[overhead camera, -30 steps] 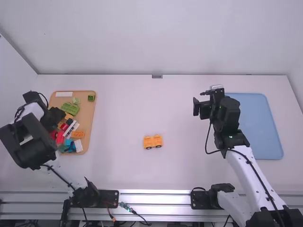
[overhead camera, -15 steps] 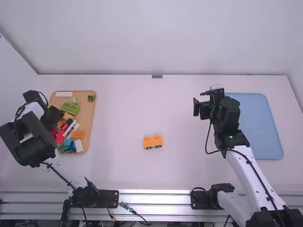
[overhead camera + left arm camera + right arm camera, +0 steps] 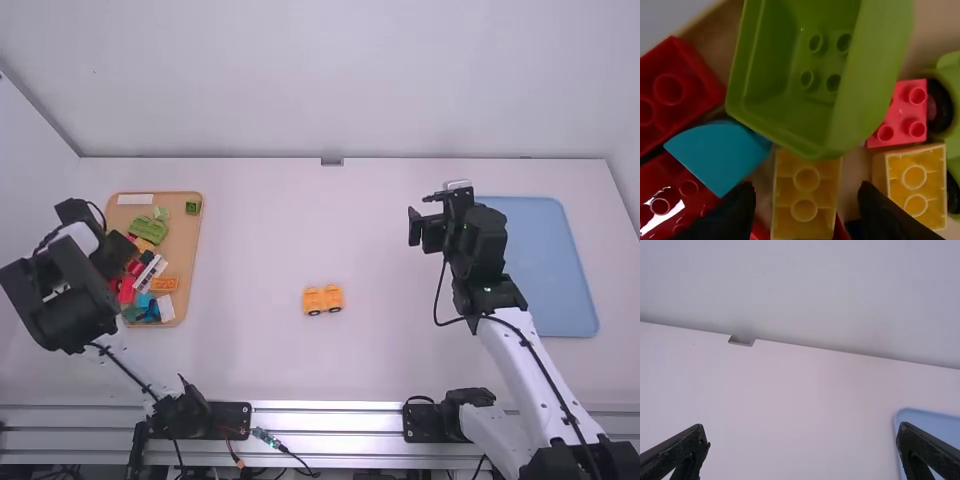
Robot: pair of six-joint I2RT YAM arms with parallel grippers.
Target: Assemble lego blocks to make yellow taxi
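My left gripper (image 3: 118,245) is low over the wooden tray's left side in the high view. In the left wrist view the left gripper (image 3: 807,207) is open, its fingers on either side of a yellow block (image 3: 805,192); contact cannot be told. A second yellow block (image 3: 914,186) lies just outside one finger. A green hollow block (image 3: 805,85) partly covers the first block's end. Mid-table stands a yellow wheeled assembly (image 3: 323,300). My right gripper (image 3: 416,226) hangs right of the middle, and in the right wrist view the right gripper (image 3: 802,440) is open with nothing between its fingers.
The wooden tray (image 3: 187,270) holds red (image 3: 675,90), blue (image 3: 722,150), green, orange and white blocks. A blue tray (image 3: 550,265) lies at the right, behind and beside the right arm. A small dark notch (image 3: 332,161) marks the table's far edge.
My left gripper has shifted slightly over the wooden tray, uncovering a bit more of the blocks beside it. The right arm and the wheeled assembly have stayed still.
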